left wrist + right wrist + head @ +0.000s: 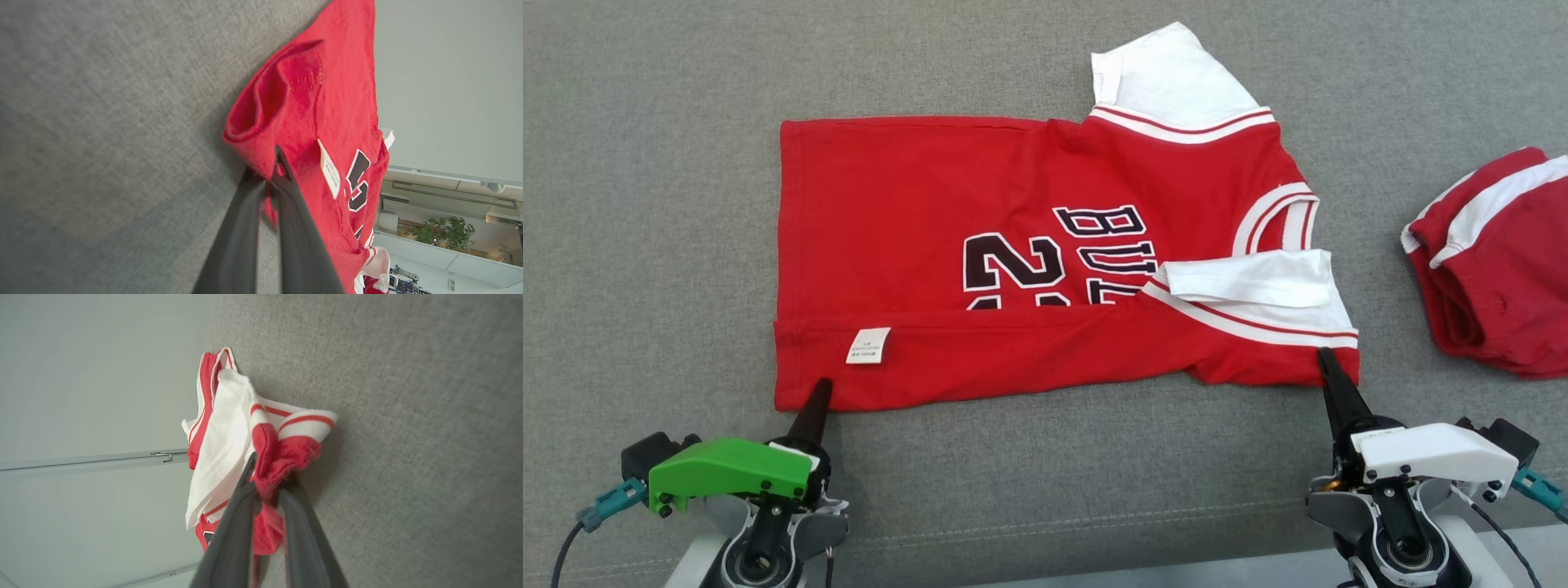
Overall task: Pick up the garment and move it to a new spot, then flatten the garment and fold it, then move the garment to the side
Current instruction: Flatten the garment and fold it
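Garment (1013,245) lies flat on grey worktop (645,204). Left claw (822,388) clenched on near hem corner; right claw (1326,359) clenched on sleeve-side corner. Risk: shallow pinches may slip, collapsing the fold.

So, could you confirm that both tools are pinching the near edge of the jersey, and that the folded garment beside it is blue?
Not blue: the head view shows the folded garment is red with white trim. The left tool and right tool are indeed pinching the near edge of the jersey.
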